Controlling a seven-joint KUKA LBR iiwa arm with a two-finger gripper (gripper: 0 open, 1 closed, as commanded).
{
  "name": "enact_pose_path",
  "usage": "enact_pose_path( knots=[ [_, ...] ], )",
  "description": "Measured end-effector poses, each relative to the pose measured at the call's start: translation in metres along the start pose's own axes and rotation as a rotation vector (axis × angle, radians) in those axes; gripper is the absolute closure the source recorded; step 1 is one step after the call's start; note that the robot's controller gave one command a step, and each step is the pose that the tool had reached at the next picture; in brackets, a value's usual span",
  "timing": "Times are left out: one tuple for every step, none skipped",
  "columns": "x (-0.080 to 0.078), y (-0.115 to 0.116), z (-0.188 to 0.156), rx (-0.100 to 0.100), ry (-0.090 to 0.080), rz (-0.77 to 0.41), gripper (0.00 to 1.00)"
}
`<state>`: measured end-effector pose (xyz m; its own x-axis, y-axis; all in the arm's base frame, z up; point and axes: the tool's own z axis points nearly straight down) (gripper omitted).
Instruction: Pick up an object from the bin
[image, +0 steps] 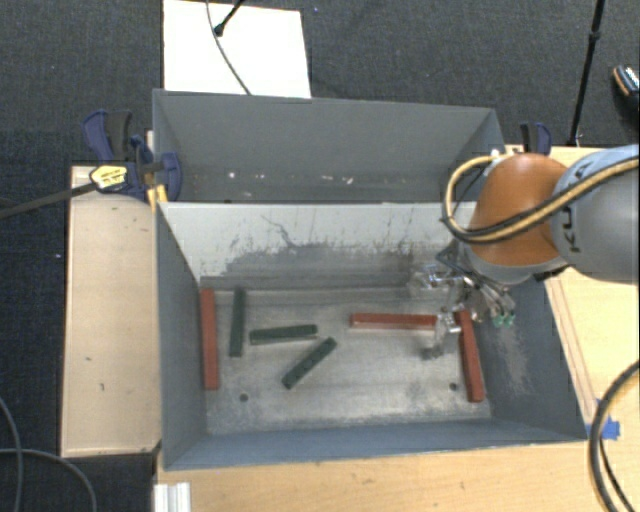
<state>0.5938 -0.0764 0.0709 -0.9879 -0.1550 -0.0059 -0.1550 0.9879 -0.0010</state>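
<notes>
Gripper is hovering low in the grey metal bin at a long red bar's right end. Apart or clamped, I cannot tell, and lifting is still remaining.

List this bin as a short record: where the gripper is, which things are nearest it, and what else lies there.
bin: grey metal bin, loose sticks on its floor
gripper: gripper, low over the floor at the right
nearest: crosswise red stick, right end at the gripper; right red stick by the right wall, far end at the gripper
held: cannot tell
left side: left red stick along the left wall
middle: upright green stick, level green stick, slanted green stick, none touching
</notes>
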Motion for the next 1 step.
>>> enact_pose_path(
  knots=[
    [0.0001,0.0001,0.0000,0.000,0.000,-0.001,1.00]
  ],
)
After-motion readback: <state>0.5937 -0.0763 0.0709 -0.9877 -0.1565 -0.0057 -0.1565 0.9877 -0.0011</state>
